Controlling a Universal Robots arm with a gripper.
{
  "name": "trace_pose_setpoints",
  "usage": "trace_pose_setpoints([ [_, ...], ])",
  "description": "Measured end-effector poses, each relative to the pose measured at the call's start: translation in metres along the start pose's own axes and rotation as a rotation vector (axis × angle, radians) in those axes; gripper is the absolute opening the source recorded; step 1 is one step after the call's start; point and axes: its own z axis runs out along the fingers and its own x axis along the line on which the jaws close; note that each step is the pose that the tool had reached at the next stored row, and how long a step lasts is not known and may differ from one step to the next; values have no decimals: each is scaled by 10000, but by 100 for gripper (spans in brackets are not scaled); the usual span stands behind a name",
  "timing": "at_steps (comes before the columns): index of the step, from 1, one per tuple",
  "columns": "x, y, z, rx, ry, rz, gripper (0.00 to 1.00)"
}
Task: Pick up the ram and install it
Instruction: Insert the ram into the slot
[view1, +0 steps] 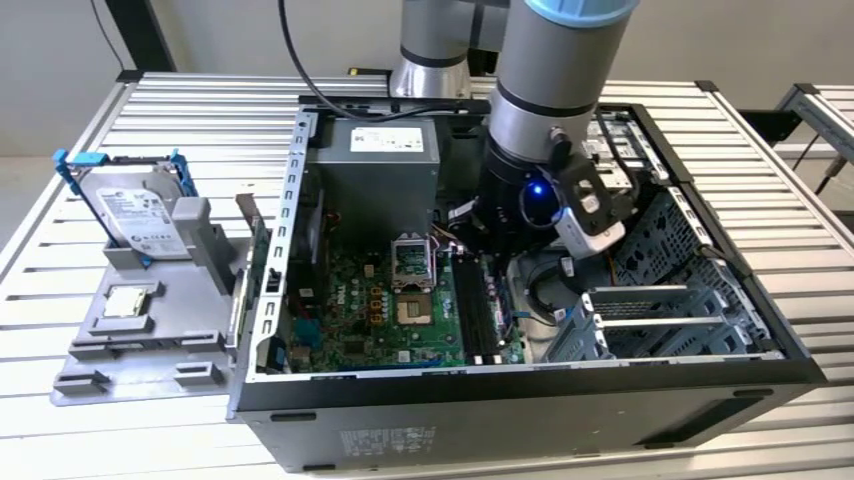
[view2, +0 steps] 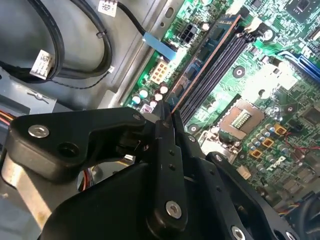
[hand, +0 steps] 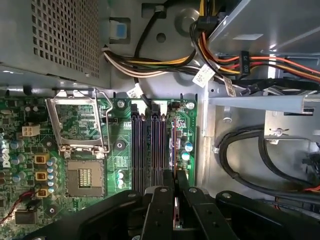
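Thin brown-edged ram stick (view2: 204, 59) stands on edge just beside the black memory slots (hand: 147, 150), grey steel wall (hand: 240, 125) close alongside. My black two-fingered hand (hand: 175, 176) pinches it, nearly closed, my grey arm (view1: 554, 90) angled steeply down.

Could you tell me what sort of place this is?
Probably a robotics lab bench: an open computer case on a slatted metal table, a robot arm reaching in, gripper clamping the ram.

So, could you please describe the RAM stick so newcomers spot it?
Inside the open black computer case, find the green motherboard's black memory slots. The thin RAM stick stands on edge at the outermost one, pinched by the black tool; neighbouring slots are empty.
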Motion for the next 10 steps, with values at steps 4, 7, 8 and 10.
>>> trace_pose_setpoints([
  [4,24,1,44,44,0,0,0],
  [7,54,1,61,46,0,-1,0],
  [8,54,2,74,45,0,-1,0],
  [10,55,2,102,45,-1,-2,0],
])
